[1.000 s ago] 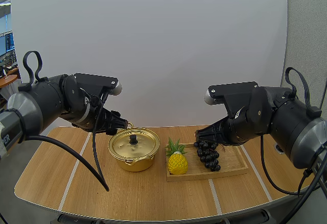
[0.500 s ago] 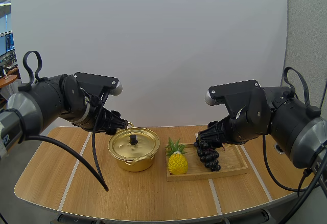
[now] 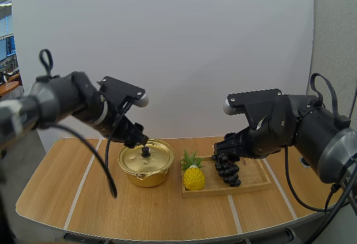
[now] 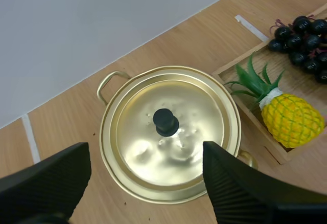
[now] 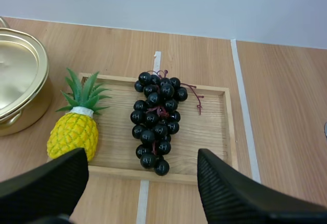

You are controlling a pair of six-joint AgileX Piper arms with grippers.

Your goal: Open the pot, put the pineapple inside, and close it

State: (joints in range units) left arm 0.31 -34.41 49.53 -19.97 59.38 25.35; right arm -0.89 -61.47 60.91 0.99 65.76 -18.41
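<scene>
L claw [image 4: 145, 150] is wide open over the pot [image 3: 146, 163], lid [image 4: 189, 111] on, its black knob [image 4: 166, 121] just fwd of the gap btwn the fingers. I'd centre on the knob, drop straight down and pinch it low, so the lid lifts level w/o dragging the pot across the worktop [image 3: 72, 194]. R claw [image 5: 143, 155] is open too, above the tray [image 5: 204, 132]; the pineapple [image 5: 73, 134] lies at the tray end nearest the pot, beside the grapes [image 5: 156, 119].
</scene>
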